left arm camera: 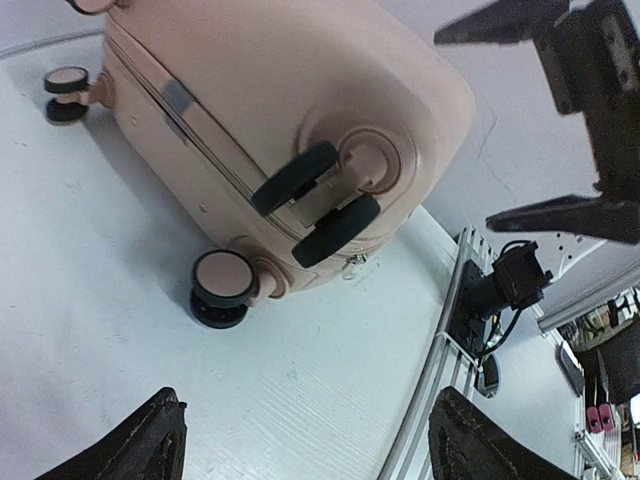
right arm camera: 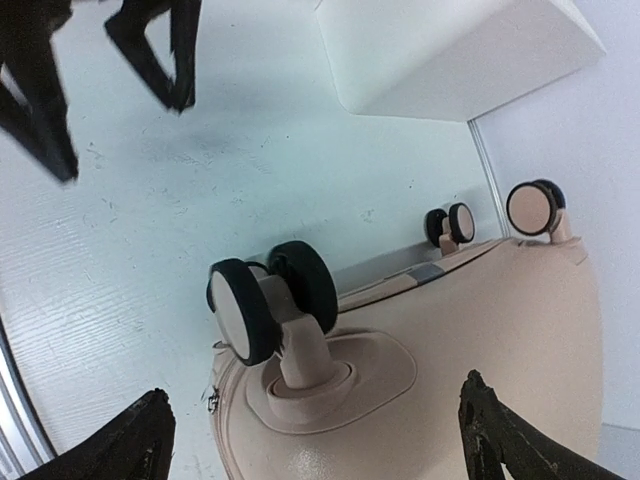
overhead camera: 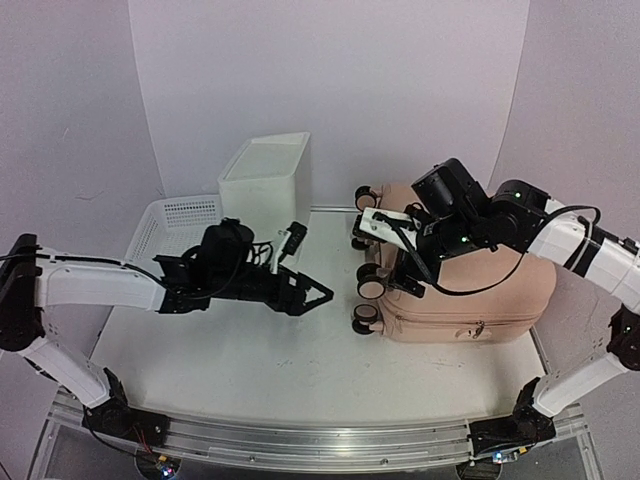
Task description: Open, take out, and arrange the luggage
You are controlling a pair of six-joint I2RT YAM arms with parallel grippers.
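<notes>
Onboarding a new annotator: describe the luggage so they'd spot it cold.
Start at the white table and look at its right half. The luggage lies flat there, a large peach-pink hard-shell case with its caster wheels facing the table's middle. The white box and white mesh basket at back left are plain white and wheelless.

White arm links (overhead camera: 100, 285), black joints (overhead camera: 18, 305), green lights (overhead camera: 520, 192), looping black cables (overhead camera: 470, 291), black pointed tool fingers (left arm camera: 145, 445).
</notes>
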